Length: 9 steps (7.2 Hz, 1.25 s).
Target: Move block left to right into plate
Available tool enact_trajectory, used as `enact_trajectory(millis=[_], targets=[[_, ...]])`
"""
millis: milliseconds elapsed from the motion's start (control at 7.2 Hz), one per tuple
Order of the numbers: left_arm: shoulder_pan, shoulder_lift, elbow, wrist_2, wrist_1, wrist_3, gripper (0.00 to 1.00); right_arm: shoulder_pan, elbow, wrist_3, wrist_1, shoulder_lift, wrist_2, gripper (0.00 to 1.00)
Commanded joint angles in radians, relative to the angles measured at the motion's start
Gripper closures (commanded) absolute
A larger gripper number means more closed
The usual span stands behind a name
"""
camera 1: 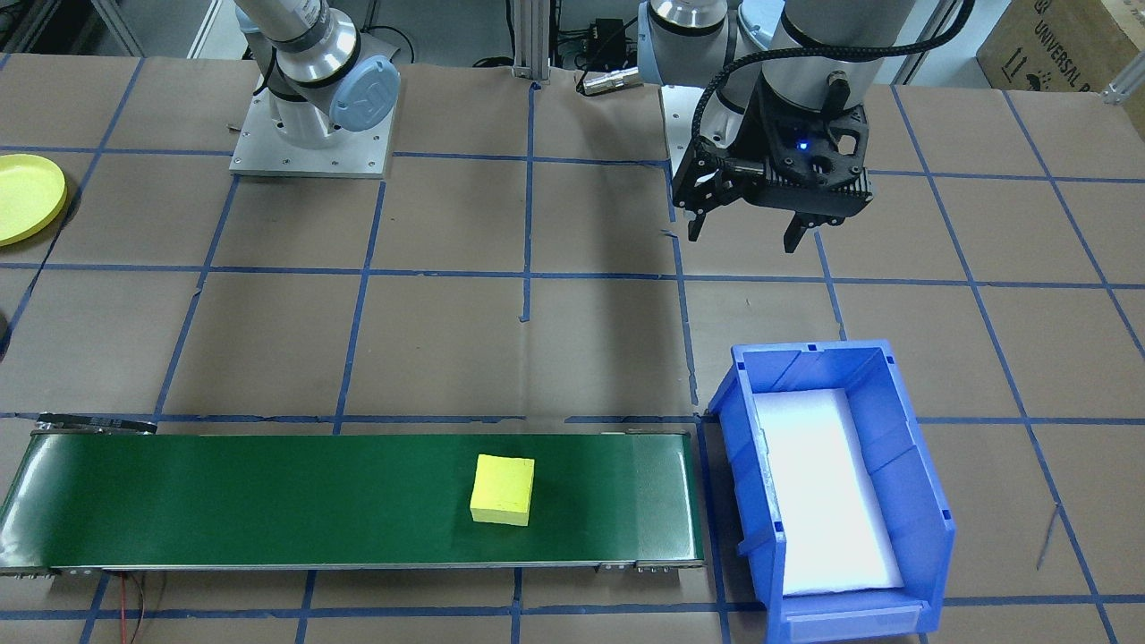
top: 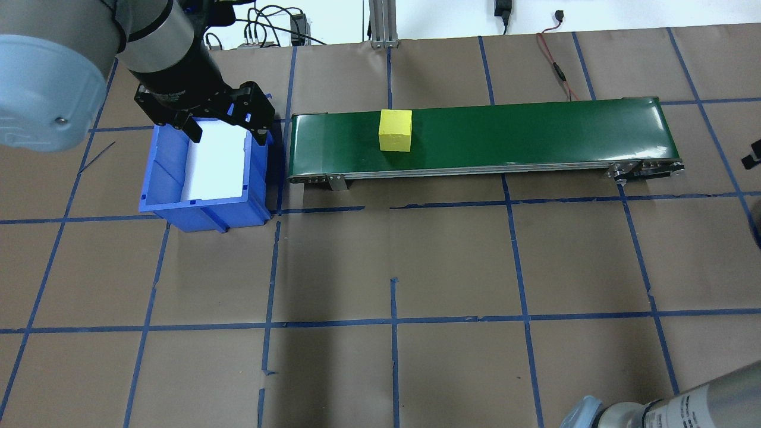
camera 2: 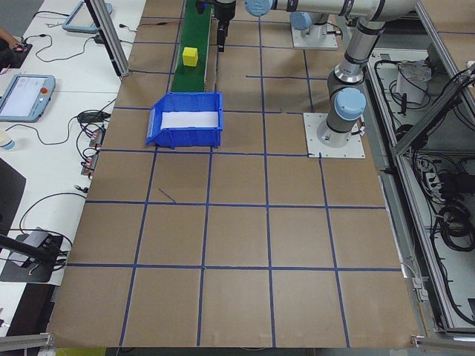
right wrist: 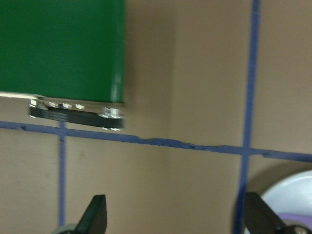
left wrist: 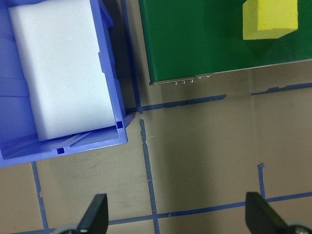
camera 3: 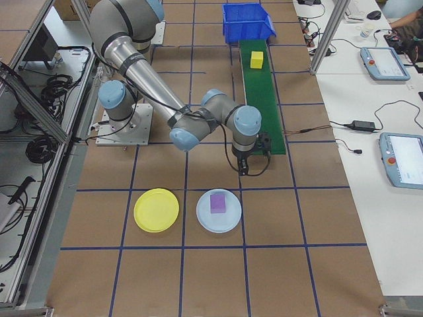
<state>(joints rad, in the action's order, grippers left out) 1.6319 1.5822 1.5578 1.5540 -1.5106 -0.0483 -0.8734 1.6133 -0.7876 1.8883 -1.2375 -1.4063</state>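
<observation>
Block (top: 395,131), a yellow foam cube, is sitting on the green conveyor belt (top: 535,134) toward the end nearest the blue bin (top: 202,208), apart from both grippers. Going across the overhead view from the left, the left gripper (top: 229,128) is hanging over the table beside the bin with its two fingers spread wide and nothing between them; its wrist camera is looking down on the white foam pad (left wrist: 61,70) lining the bin, bare paper and a corner of the cube. Next is lying the belt, running along the far side of the table (top: 386,261), which is wearing brown paper crossed by a grid of blue tape lines (top: 392,321). At the far right, the right gripper (camera 3: 254,165) is hovering just past the belt's other end, fingers parted and empty, as its own wrist view shows. Beside it, the yellow plate (camera 3: 156,210) is resting empty on the paper, and just next to that a pale blue plate (camera 3: 219,211) is carrying a purple block (camera 3: 217,203). Beyond the table, white side benches are holding teach pendants (camera 3: 382,63) and cables, and aluminium framing is standing around the cell.
</observation>
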Motion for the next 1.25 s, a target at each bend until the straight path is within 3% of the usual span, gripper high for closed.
enact_trajectory(millis=[0,139,278,556,1111], targets=[[-0.006,-0.001,-0.002,0.001,0.000,-0.001,0.00,-0.192,-0.030,0.266,-0.038,0.001,0.113,0.00],[-0.007,-0.001,-0.002,0.001,0.001,-0.001,0.00,-0.255,-0.032,0.369,-0.034,0.004,0.194,0.00],[-0.007,-0.001,0.001,0.001,-0.002,-0.001,0.00,-0.277,-0.042,0.449,-0.029,0.009,0.201,0.00],[-0.023,0.004,0.002,-0.002,0.001,-0.001,0.00,-0.327,-0.102,0.531,-0.017,0.053,0.297,0.00],[-0.066,0.027,0.011,-0.006,0.067,-0.004,0.00,-0.345,-0.092,0.553,0.014,0.090,0.280,0.00]])
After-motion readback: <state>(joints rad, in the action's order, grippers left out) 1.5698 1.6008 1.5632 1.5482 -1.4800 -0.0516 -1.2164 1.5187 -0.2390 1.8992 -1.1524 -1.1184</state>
